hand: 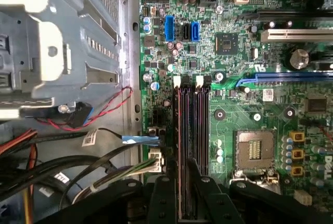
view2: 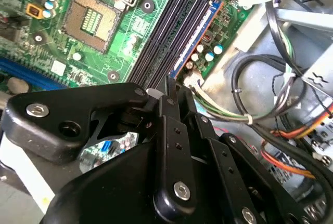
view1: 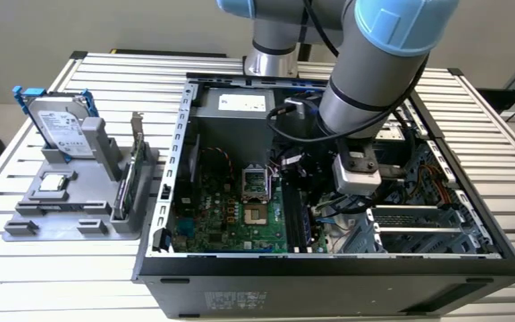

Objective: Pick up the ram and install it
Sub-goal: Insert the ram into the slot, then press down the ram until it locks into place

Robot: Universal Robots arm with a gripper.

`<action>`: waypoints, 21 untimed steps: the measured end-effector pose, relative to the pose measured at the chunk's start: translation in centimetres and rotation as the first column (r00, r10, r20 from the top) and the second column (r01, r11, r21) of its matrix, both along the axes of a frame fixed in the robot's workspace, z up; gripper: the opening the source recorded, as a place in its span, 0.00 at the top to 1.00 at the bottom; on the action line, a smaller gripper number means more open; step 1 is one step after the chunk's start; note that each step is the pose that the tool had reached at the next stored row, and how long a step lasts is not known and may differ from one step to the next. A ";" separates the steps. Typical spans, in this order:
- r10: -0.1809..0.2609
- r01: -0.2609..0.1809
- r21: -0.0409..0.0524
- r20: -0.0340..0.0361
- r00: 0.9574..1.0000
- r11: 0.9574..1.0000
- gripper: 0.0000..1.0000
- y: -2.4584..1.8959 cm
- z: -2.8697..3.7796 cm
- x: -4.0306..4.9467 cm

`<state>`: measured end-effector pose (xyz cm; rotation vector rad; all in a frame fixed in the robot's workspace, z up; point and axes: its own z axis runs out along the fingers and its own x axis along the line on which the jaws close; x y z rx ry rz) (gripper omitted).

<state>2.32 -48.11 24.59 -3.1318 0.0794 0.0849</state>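
Exterior view: robot arm reaching down into an open computer case (view1: 329, 267), its gripper (view1: 304, 176) low over the motherboard.

The gripper sits directly above the black memory slots (view1: 298, 218), which run near to far, just to the exterior view's right of the processor socket (view1: 255, 180). In both wrist views its body lines up along those slots. I cannot tell whether it is clenched or released. The ram cannot be made out with certainty, possibly hidden edge-on beneath it.

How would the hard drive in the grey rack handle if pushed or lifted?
The hard drive looks metal-cased, so probably stiff and heavy for its size. It stands on edge, tall above the grey rack, so a push might tip it.
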 end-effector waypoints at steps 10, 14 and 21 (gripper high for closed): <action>-0.006 0.006 0.002 -0.002 1.000 1.000 1.00 -0.38 0.38 0.01; -0.006 0.006 0.002 -0.002 1.000 1.000 1.00 -0.38 0.38 0.01; -0.006 0.006 0.001 -0.003 1.000 1.000 1.00 -0.38 0.38 0.01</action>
